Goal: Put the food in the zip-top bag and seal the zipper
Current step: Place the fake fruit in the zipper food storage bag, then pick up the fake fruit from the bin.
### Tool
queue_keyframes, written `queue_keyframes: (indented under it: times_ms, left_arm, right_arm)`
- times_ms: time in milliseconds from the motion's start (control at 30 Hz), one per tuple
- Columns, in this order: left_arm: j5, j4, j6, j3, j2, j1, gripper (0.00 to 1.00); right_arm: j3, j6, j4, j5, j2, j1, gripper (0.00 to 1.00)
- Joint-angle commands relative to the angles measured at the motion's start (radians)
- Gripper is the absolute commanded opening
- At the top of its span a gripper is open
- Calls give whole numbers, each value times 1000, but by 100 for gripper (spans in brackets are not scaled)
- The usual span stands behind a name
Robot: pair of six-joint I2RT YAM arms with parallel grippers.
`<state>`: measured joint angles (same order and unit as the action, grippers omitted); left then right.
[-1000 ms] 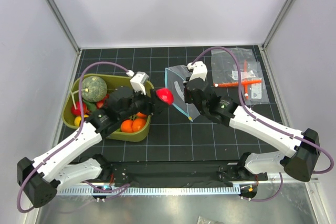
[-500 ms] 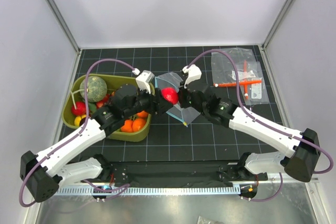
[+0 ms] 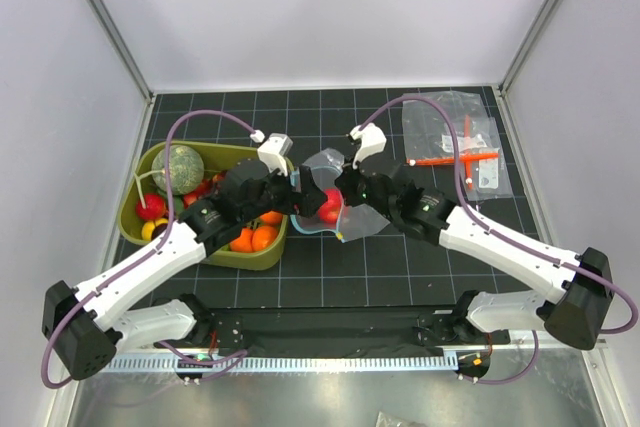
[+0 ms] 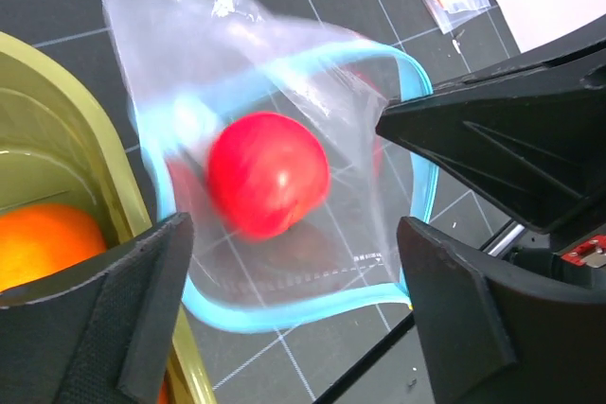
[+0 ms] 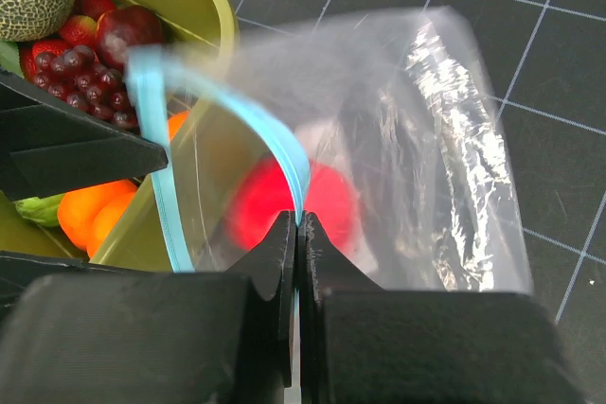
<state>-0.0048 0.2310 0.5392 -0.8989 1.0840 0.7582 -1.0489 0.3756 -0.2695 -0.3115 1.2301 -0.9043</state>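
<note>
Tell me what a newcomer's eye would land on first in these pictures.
The round red fruit stands out first, bright at mid-table inside the open mouth of the clear zip-top bag. The right hand pinches the bag's teal zipper, and the left hand is open, facing the mouth.

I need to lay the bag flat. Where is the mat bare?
Bare mat: the near strip in front of the bin and zip-top bag; the far patch between bin and packets. Crowded mid-table, where the right gripper pinches the zipper and the left gripper hovers open.
</note>
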Motion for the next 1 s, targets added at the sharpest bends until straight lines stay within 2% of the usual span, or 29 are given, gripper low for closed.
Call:
queue_keyframes:
  times_ms: [0,100,267,367,500,533,667,900,967]
  left_arm:
    - [-15,-7,-16,-31,-27,4,94]
    - [-17,-7,-18,-32,-32,3,95]
    - [-98,14,-13,-23,-64,4,95]
    - [-251,66,-1,-23,-98,4,96]
    - [-473,131,45,-12,-147,0,99]
    - [-556,190,57,-24,-141,-6,100]
    - [-557,269,79,-67,-52,-83,100]
    - [-546,386,88,-187,206,-122,100]
    - [-534,402,88,-201,238,-140,100]
  right_arm:
    - [-2,14,47,-12,-38,-4,1]
    - [1,19,44,-37,-52,-5,1]
    - [3,39,4,-216,-84,-5,1]
    - [18,48,0,-308,-112,-5,1]
    - [27,46,3,-333,-135,-5,1]
    - [29,46,3,-334,-136,-7,1]
    - [27,43,0,-345,-135,-5,1]
    - [36,48,3,-368,-155,-7,1]
    - [38,48,1,-370,-159,-5,1]
